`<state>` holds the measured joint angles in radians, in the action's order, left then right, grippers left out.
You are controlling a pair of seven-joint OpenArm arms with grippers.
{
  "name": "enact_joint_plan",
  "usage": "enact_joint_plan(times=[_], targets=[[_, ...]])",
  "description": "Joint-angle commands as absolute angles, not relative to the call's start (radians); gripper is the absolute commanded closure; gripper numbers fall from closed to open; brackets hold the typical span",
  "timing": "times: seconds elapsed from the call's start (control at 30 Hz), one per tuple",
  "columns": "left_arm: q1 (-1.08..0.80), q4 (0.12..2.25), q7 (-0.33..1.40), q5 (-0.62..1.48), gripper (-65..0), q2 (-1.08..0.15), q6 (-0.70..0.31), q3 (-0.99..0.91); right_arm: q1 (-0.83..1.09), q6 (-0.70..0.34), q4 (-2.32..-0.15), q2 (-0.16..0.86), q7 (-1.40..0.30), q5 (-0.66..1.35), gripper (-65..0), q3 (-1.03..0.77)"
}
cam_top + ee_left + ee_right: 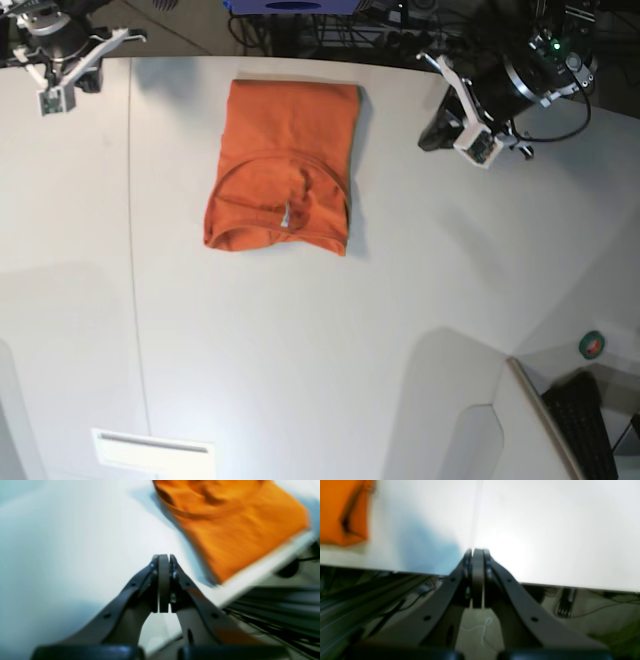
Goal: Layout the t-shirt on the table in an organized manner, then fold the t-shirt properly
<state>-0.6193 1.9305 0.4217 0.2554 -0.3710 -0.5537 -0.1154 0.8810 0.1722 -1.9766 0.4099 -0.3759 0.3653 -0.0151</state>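
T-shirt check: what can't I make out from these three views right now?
- Left wrist view: t-shirt motion-blurred, top cut off by the frame edge.
- Right wrist view: only a blurred corner of it shows at the left edge.
- Base view: neck tag too small to read; layers under the fold are hidden.

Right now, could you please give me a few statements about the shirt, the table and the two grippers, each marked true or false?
1. The orange t-shirt lies folded on the white table. True.
2. The left gripper holds the shirt. False: it is shut on nothing, clear of the cloth.
3. The right gripper is open. False: its jaws are shut.
4. The neckline shows on top. True.
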Motion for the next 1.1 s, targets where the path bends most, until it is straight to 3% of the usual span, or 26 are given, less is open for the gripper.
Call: enact_joint_plan(times=[0.0, 0.3, 0.5, 0.57, 0.7, 0.87, 1.0, 1.07], targets=[[-0.648, 1.937, 0.375, 0.268, 0.0, -0.378, -0.556, -0.113, 0.909, 0.168, -1.994, 0.404, -0.357, 0.367, 0.0, -0.025], [-0.822, 1.811, 0.323, 0.266, 0.0, -0.325, -0.556, -0.11, 1.106, 0.168, -1.966, 0.272, -0.363, 0.371, 0.0, 0.002], [-0.805, 1.573, 0.285, 0.239, 0.0, -0.325, -0.555, -0.039, 1.101, 0.168, -1.75, 0.282, -0.36, 0.371, 0.0, 0.147], [-0.783, 1.438, 0.183, 0.13, 0.0, -0.312, -0.549, 0.03, 1.044, 0.168, -1.616, 0.288, -0.36, 0.371, 0.0, 0.219], [-0.704, 1.055, -0.071, -0.073, 0.0, -0.252, -0.426, 0.159, 0.897, 0.168, -1.397, 0.288, -0.36, 0.371, 0.0, 0.318], [-0.489, 0.421, -0.387, -0.114, 0.0, -0.173, -0.295, 0.242, 0.696, 0.166, -1.006, 0.249, -0.32, 0.371, 0.0, 0.472], [-0.32, 0.024, -0.559, -0.114, 0.0, -0.136, -0.285, 0.255, 0.535, 0.166, -0.513, 0.145, 0.001, 0.371, 0.0, 0.536], [-0.298, 0.0, -0.573, -0.108, 0.0, -0.136, -0.282, 0.254, 0.467, 0.166, -0.26, 0.077, 0.216, 0.371, 0.0, 0.536]])
